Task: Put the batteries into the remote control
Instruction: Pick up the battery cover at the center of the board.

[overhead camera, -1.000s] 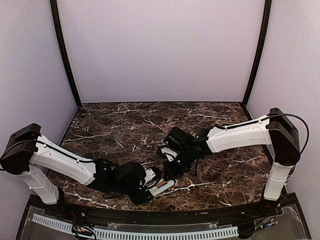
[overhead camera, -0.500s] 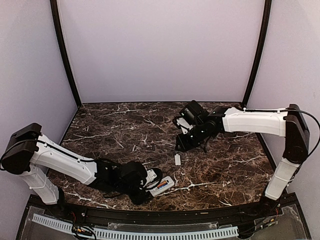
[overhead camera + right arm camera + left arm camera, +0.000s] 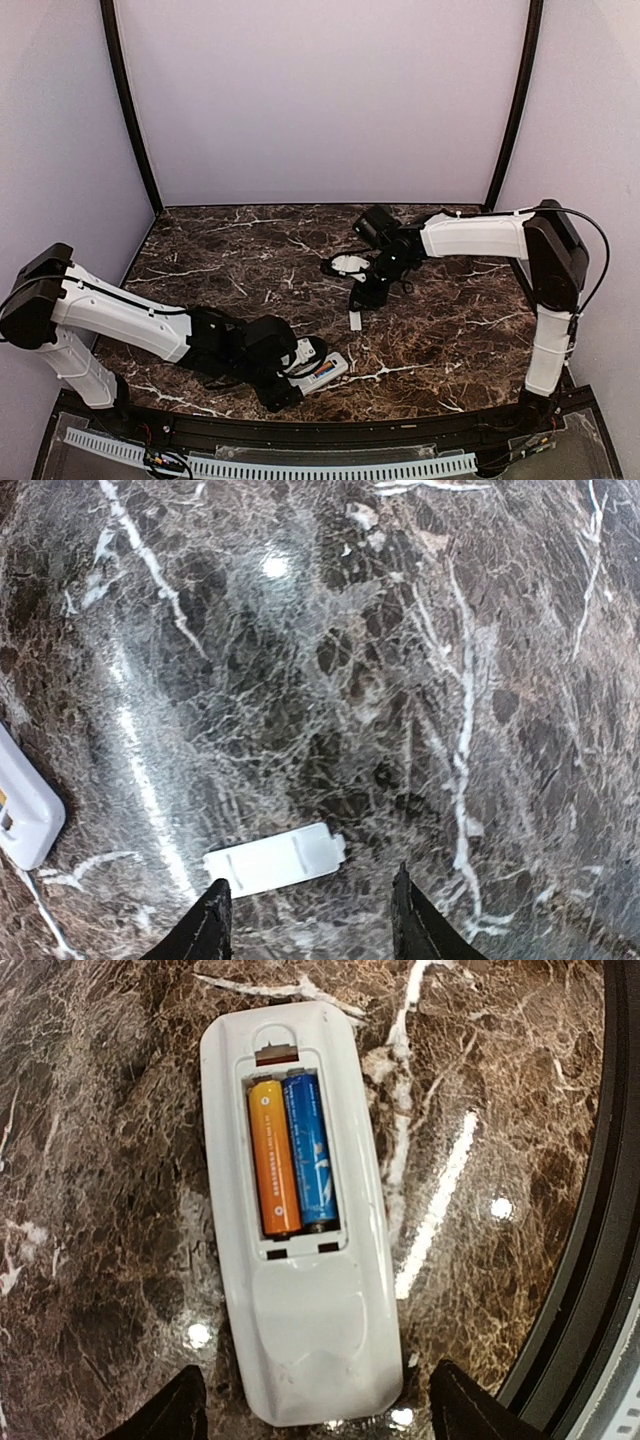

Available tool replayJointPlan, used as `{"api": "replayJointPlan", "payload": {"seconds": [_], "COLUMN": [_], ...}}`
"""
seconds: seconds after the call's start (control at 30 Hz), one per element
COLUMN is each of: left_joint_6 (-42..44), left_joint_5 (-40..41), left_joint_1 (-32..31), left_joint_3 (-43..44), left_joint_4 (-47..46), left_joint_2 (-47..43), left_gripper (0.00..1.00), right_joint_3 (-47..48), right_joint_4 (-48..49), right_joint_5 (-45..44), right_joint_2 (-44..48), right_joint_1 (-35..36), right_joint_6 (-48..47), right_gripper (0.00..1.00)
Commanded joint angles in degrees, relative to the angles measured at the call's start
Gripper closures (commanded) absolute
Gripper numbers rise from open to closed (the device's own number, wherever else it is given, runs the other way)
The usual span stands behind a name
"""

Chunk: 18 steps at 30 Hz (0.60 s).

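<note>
White rectangular plastic remote control lies back-up on the dark brown marble table, near 6 o'clock in the top view. Its compartment is uncovered: orange-red cylindrical battery sits at 9 o'clock of the blue cylindrical battery, touching. Left gripper is spread wide, straddling the remote's 6 o'clock end, apparently without contact. Right gripper is open and empty, with a small flat white plastic cover on the table just below its tips.
</note>
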<state>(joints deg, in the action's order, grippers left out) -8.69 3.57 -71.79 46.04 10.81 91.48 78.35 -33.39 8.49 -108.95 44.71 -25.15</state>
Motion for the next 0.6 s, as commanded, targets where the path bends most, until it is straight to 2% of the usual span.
{"api": "replayJointPlan", "payload": {"seconds": [0.0, 0.1, 0.3, 0.43, 0.57], "left_joint_6": [-0.2, -1.0, -3.6, -4.7, -4.1], "left_joint_5": [0.3, 1.1, 4.0, 4.6, 4.9], "left_joint_1": [0.2, 0.2, 0.2, 0.2, 0.2], "left_joint_3": [0.5, -0.7, -3.5, -4.5, -4.5], "left_joint_4": [5.4, 6.1, 7.0, 7.1, 7.0], "left_joint_2": [-7.4, -11.7, -20.0, -22.4, -22.4], "left_gripper": [0.24, 0.24, 0.24, 0.24, 0.23], "right_joint_3": [6.3, 9.4, 10.5, 9.5, 8.3], "right_joint_4": [-2.3, -5.7, -7.3, -7.0, -5.2], "right_joint_5": [5.1, 7.8, 4.6, 8.0, 7.5], "right_joint_2": [-3.2, -6.0, -11.9, -12.2, -12.6], "right_joint_1": [-3.5, -5.1, -5.2, -4.9, -4.7], "right_joint_6": [-13.0, -16.4, -18.2, -18.8, -18.4], "right_gripper": [0.50, 0.49, 0.53, 0.50, 0.51]}}
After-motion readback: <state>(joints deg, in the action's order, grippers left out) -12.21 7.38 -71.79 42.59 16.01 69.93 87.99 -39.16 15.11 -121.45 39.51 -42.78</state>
